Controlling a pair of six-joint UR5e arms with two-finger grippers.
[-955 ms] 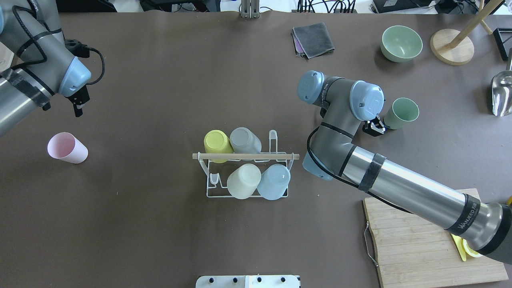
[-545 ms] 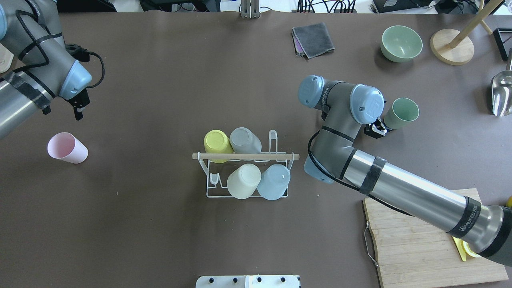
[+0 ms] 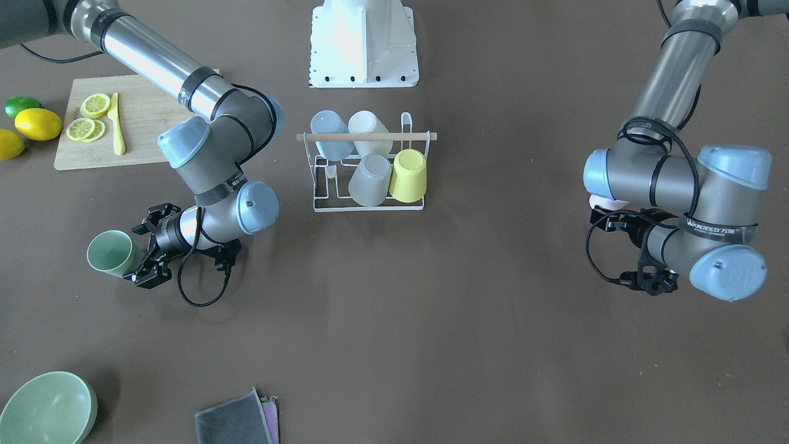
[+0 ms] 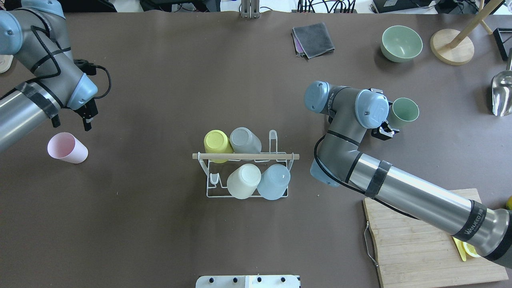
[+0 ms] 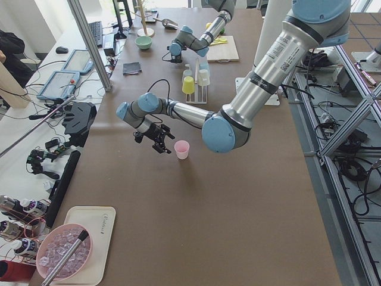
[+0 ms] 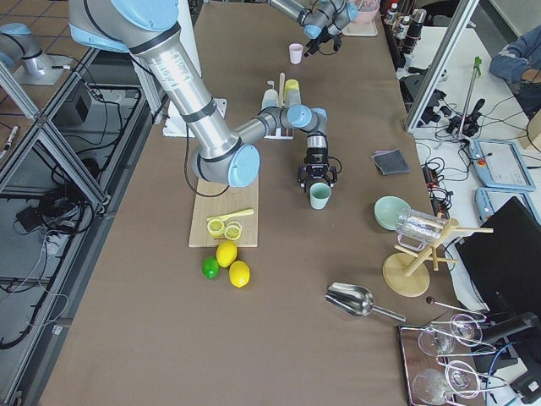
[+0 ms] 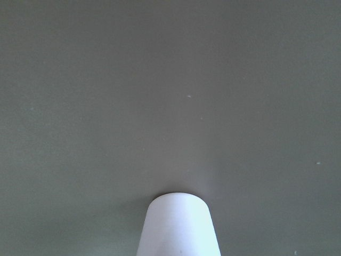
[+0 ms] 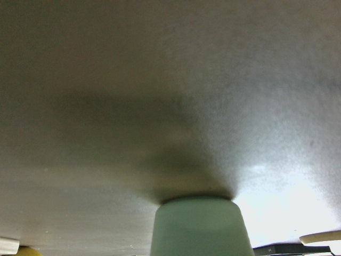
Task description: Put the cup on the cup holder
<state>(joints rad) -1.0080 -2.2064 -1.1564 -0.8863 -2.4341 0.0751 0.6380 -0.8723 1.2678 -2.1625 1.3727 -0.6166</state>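
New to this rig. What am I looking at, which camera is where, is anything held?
It's a two-armed robot at a brown table. Views: one from above behind the robot, one facing it, two from the table ends, one on each wrist. In the middle stands a cup holder carrying four upside-down cups. The left hand hovers by a pink cup. The right hand is open at a green cup standing on the table. Nothing is lifted.
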